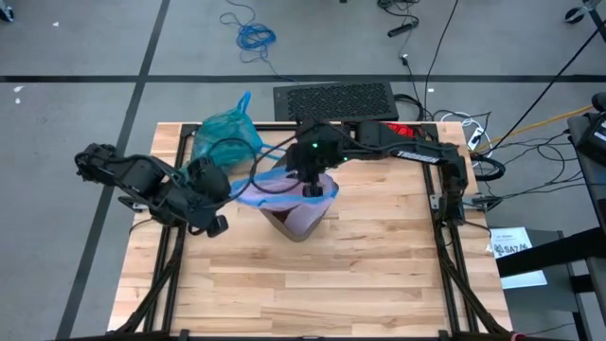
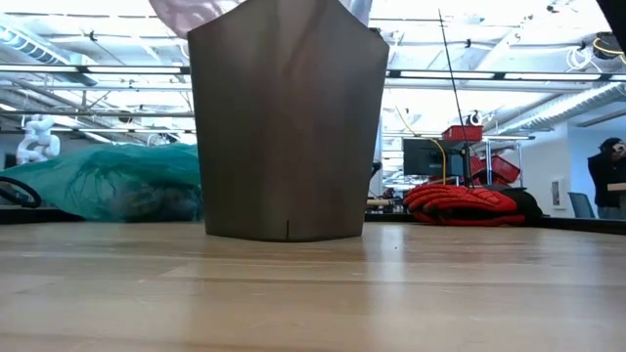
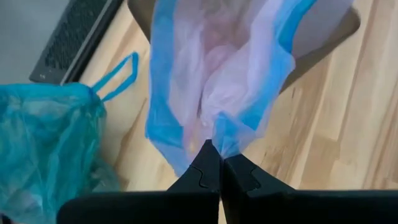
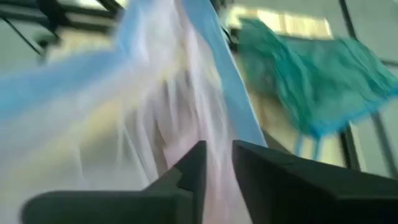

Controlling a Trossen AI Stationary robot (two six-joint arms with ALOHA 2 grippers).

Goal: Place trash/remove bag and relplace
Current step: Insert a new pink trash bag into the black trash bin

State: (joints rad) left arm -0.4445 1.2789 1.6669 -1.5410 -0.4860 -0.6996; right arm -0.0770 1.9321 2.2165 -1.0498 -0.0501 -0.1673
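The teal bag [image 1: 225, 134] lies full on the table's far left part, its blue tie [image 3: 118, 74] sticking out; it also shows in the low view [image 2: 108, 181]. The trash does not show plainly. A grey-brown bin [image 1: 299, 224] stands upright mid-table [image 2: 286, 127]. A pale pink-lilac bag with a blue edge [image 1: 284, 186] is spread over its mouth. My left gripper [image 1: 239, 193] is at the bin's left side, shut on this bag. My right gripper [image 1: 311, 189] points down over the bin's mouth, slightly open around the same bag. My left gripper pinches the pink-lilac bag's blue edge [image 3: 225, 138] between its two fingertips [image 3: 208, 163], coming from the table's left. The film bunches into folds at the pinch and runs from there toward the bin's mouth, off the table. My right gripper has the pink-lilac bag's film [image 4: 214, 134] between its two fingers [image 4: 193, 171], close to the blue edge band [image 4: 230, 93], and comes from above. The film is bunched in several folds; blur hides more.
A black keyboard-like mat [image 1: 333, 98] lies at the table's far edge. A red-and-black bundle [image 2: 465, 205] sits at the far right [image 1: 405, 129]. Cables trail off the right side. The table's near half [image 1: 312, 294] is bare wood.
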